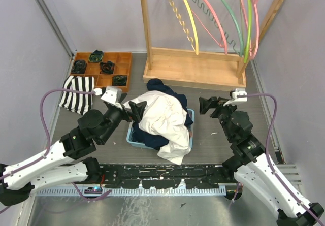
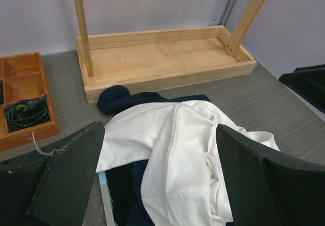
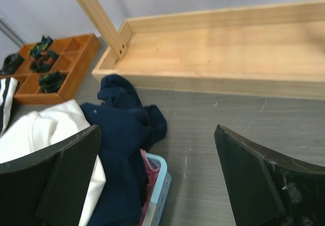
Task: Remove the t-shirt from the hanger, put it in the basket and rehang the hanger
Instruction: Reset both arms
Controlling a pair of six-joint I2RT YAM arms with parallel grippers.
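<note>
A white t-shirt (image 1: pixel 165 115) (image 2: pixel 172 134) lies crumpled on top of a heap of clothes in a light blue basket (image 1: pixel 133 137) at the table's middle. It is on no hanger. Several coloured hangers (image 1: pixel 223 18) hang bare on the wooden rack at the back. My left gripper (image 1: pixel 138 110) (image 2: pixel 160 130) is open at the basket's left side, its fingers spread just over the white cloth, gripping nothing. At the basket's right, my right gripper (image 1: pixel 204 105) (image 3: pixel 156 130) is open above bare table and holds nothing.
A navy garment (image 1: pixel 157 86) (image 3: pixel 122 129) spills over the basket's far edge. The rack's wooden base (image 1: pixel 193 66) (image 2: pixel 162 53) stands behind it. At the back left is a wooden compartment tray (image 1: pixel 109 66) (image 3: pixel 66 58), with a black-and-white striped cloth (image 1: pixel 76 94) in front.
</note>
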